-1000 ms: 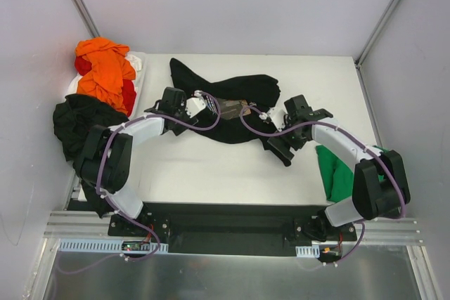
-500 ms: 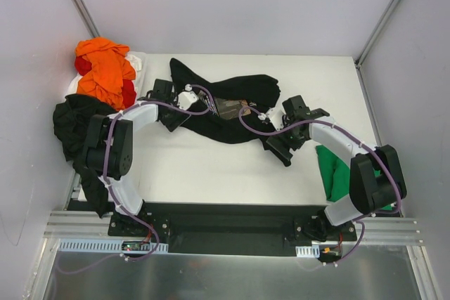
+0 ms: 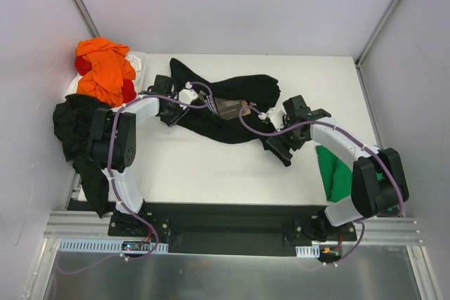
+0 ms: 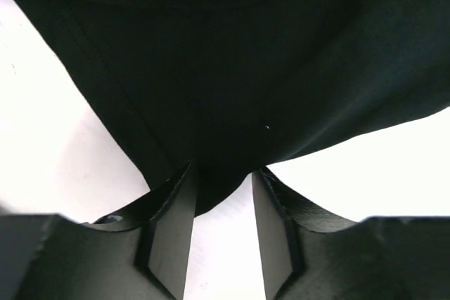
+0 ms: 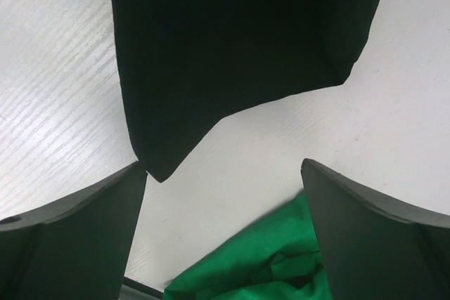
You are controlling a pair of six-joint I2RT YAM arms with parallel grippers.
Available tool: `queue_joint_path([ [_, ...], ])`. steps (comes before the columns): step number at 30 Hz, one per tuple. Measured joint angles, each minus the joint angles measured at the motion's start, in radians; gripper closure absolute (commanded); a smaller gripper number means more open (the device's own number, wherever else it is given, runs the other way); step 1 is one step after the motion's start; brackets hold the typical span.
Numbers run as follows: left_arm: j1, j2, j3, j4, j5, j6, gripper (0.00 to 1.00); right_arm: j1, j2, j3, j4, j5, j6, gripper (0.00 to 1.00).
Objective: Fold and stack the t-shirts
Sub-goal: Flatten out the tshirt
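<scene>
- the white tabletop (image 3: 211, 173) has a crumpled black cloth t-shirt with a small rectangular chest print (image 3: 239, 89) sprawled across its middle, print side up, with one long bit trailing off toward the far left
- the left gripper (image 3: 171, 110) is down on the left end of that black printed shirt
- in the left wrist view its fingers (image 4: 172, 223) sit fairly close together, a rounded lobe of the black cloth fills the gap between the tips, and bare table shows between them nearer the camera
- honestly cannot tell if that pincer is really squeezing the cloth or just straddling it
- the right gripper (image 3: 285, 142) hangs at the shirt's right end with its jaws spread wide apart and nothing in them
- in the right wrist view a pointed corner of the black cloth lies on the table, just beside the tip of the finger (image 5: 77, 223) on the left of the view, the rest of the gap is plain table and, lower down, green cloth
- a bright green cloth t-shirt (image 3: 334, 173) is bunched at the right edge of the table, right next to the right arm
- over in the far left corner an orange cloth t-shirt (image 3: 105, 68) is heaped on a red cloth t-shirt (image 3: 129, 94), with something white (image 3: 138, 61) under them, can't make out what
- a second, plain black cloth t-shirt (image 3: 77, 124) slumps over the table's left edge, just below that heap and beside the left arm's elbow
</scene>
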Motion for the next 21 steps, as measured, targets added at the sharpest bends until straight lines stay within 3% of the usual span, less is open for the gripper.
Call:
queue_joint_path([
  [15,0.000,-0.002,0.000,-0.014,-0.008,-0.003,0.69,0.130,-0.048,-0.116,-0.016,-0.010,0.026,0.07],
  [21,0.000,-0.005,-0.004,-0.021,-0.011,-0.003,0.72,0.130,-0.023,-0.124,-0.008,-0.006,0.010,0.16],
])
